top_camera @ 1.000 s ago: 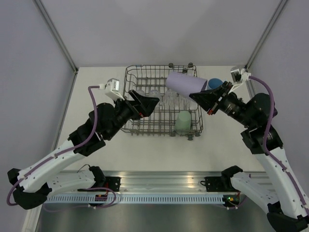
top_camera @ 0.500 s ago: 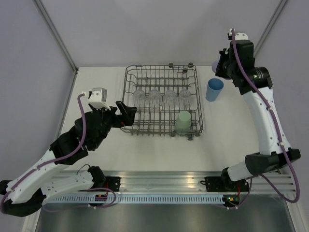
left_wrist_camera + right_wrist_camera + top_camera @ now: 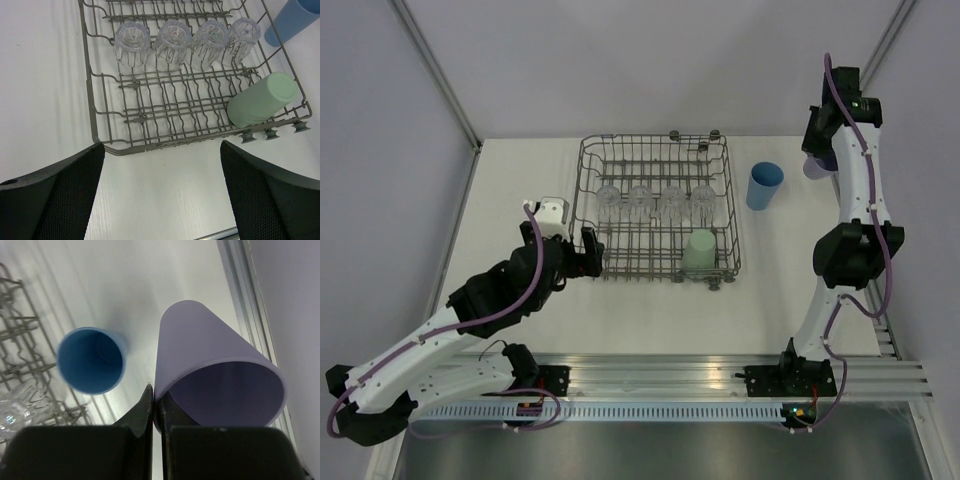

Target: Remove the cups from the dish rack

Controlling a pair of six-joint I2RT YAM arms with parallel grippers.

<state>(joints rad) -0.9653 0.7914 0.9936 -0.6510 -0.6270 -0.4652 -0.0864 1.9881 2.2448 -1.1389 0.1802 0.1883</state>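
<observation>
The grey wire dish rack (image 3: 588, 178) (image 3: 91, 102) holds a row of several clear cups (image 3: 655, 198) (image 3: 173, 40). A light green cup (image 3: 699, 250) (image 3: 260, 100) stands upside down in the rack's near right corner. To the right of the rack a blue cup (image 3: 763, 185) (image 3: 91, 360) stands mouth up on the table. My right gripper (image 3: 817, 150) (image 3: 158, 392) is raised above the far right corner, shut on the rim of the lavender cup (image 3: 812, 170) (image 3: 215, 360). My left gripper (image 3: 582, 256) (image 3: 162, 190) hangs open and empty just outside the rack's near left corner.
The table's metal right edge rail (image 3: 240, 285) runs close beside the lavender cup. White walls close in the table at the back and on both sides. The rack's small wheels (image 3: 270, 134) sit under its near right corner.
The right arm has swung the lavender cup from above the rack down and right, past the blue cup. The left arm has drawn back from the rack.
</observation>
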